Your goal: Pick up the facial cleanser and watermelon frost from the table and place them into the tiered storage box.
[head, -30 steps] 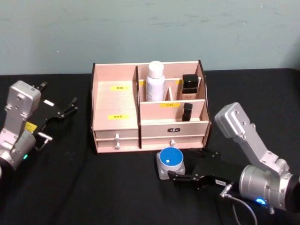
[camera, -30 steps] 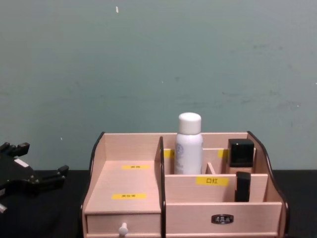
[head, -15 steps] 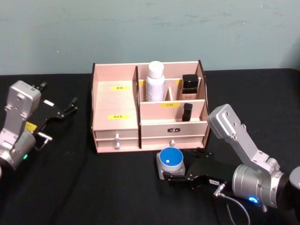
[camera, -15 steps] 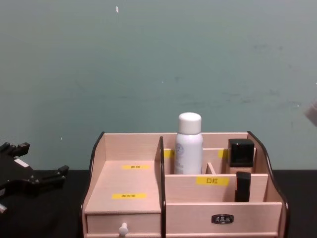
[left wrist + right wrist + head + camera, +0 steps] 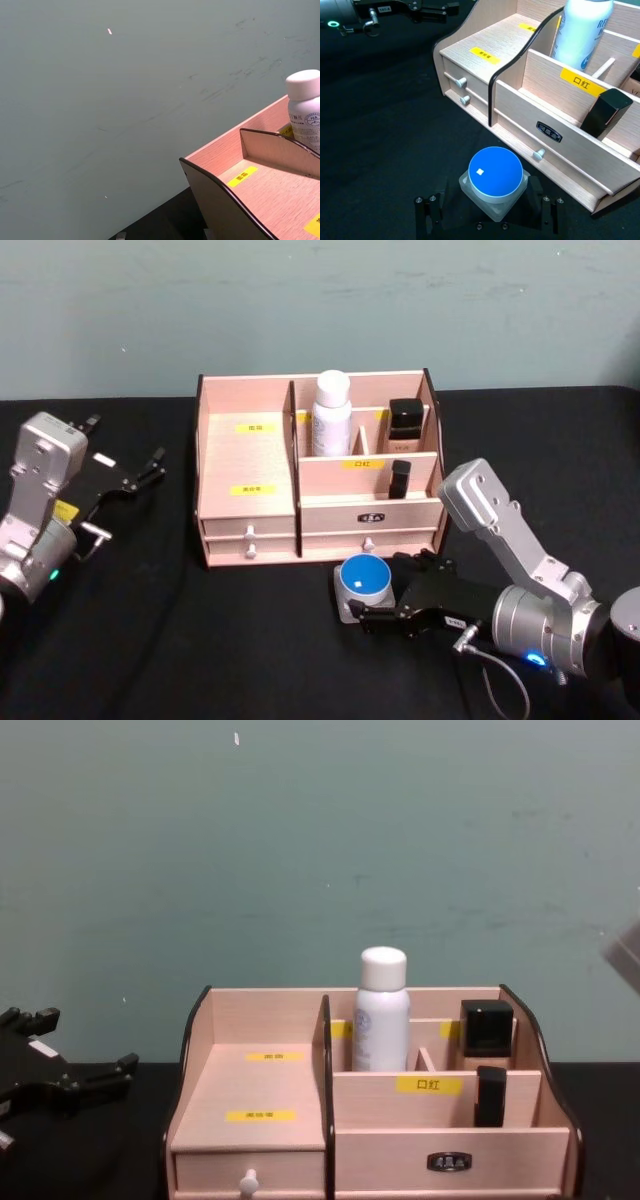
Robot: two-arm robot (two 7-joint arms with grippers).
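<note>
The box (image 5: 248,455) stands at the middle of the table (image 5: 150,640). A white bottle (image 5: 331,412) stands upright in its rear compartment. A blue-lidded jar (image 5: 364,581) rests on the table just in front of the box's right drawer. The right gripper (image 5: 385,590) lies low on the table at the jar, its jaws apart, one finger (image 5: 429,215) on each side of the jar's clear base; contact cannot be determined. The left gripper (image 5: 127,443) is parked to the left, well apart from the box, jaws apart and empty.
</note>
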